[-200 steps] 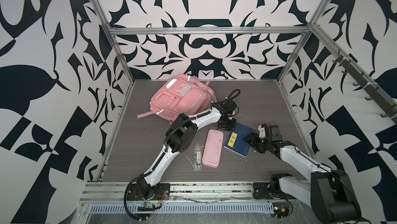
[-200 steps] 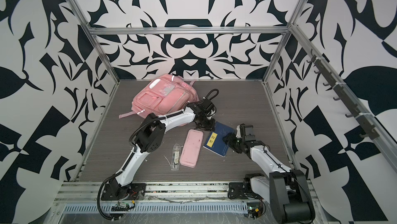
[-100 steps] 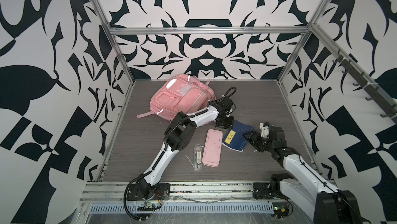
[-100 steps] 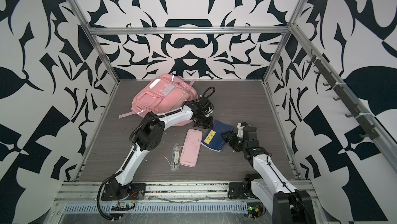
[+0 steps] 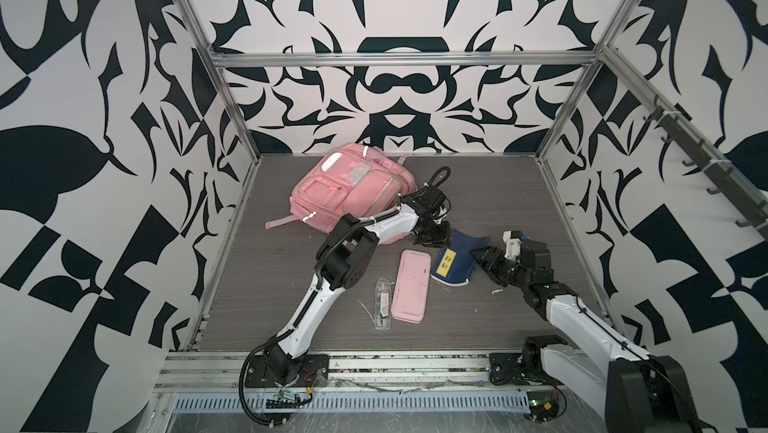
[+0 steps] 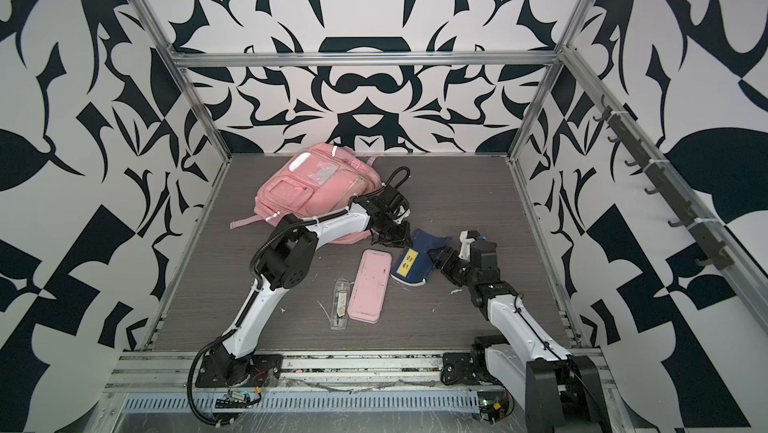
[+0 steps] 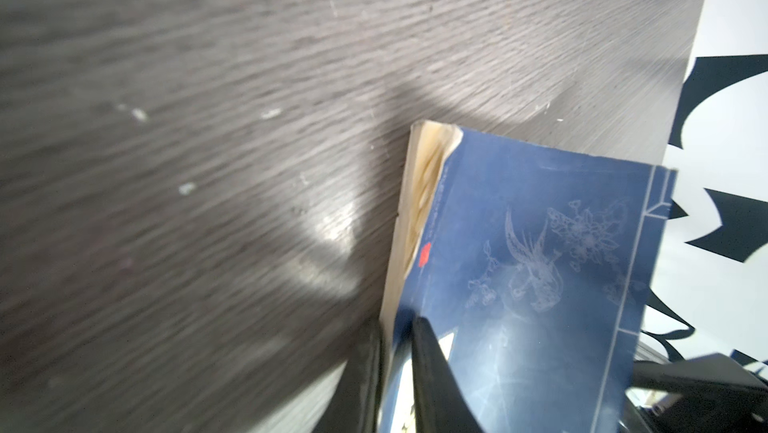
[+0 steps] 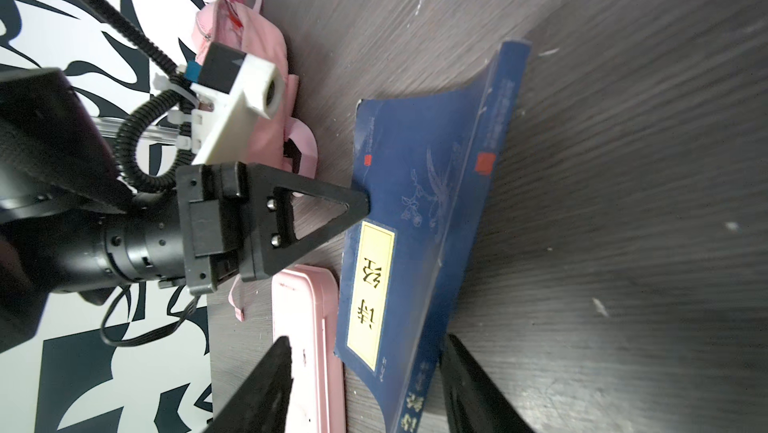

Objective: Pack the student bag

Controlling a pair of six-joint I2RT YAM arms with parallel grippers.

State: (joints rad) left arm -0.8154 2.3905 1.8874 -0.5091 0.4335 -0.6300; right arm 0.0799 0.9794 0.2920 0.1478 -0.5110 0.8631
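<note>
The student bag [image 5: 349, 194] [image 6: 307, 189], pink and soft, lies at the back of the table; part of it [image 8: 257, 90] shows in the right wrist view. A blue book [image 5: 457, 260] [image 6: 415, 260] with a yellow label sits right of centre, bent and raised on its right side. My left gripper [image 5: 436, 235] [image 6: 397, 235] [image 7: 395, 323] is shut on the book's [image 7: 540, 264] left edge, and its tip [image 8: 365, 202] touches the cover. My right gripper [image 5: 482, 260] [image 6: 442, 258] [image 8: 368, 339] is open, its jaws astride the right edge of the book [image 8: 428, 202].
A flat pink pencil case [image 5: 411, 285] [image 6: 370, 285] [image 8: 307, 327] lies just left of the book. A clear packet [image 5: 383, 304] [image 6: 340, 304] lies left of the case. Metal frame posts and patterned walls enclose the table.
The book lay flat a second ago; now its right edge is lifted and bent at the right gripper. The right arm has risen, its gripper staying at the book's right edge.
</note>
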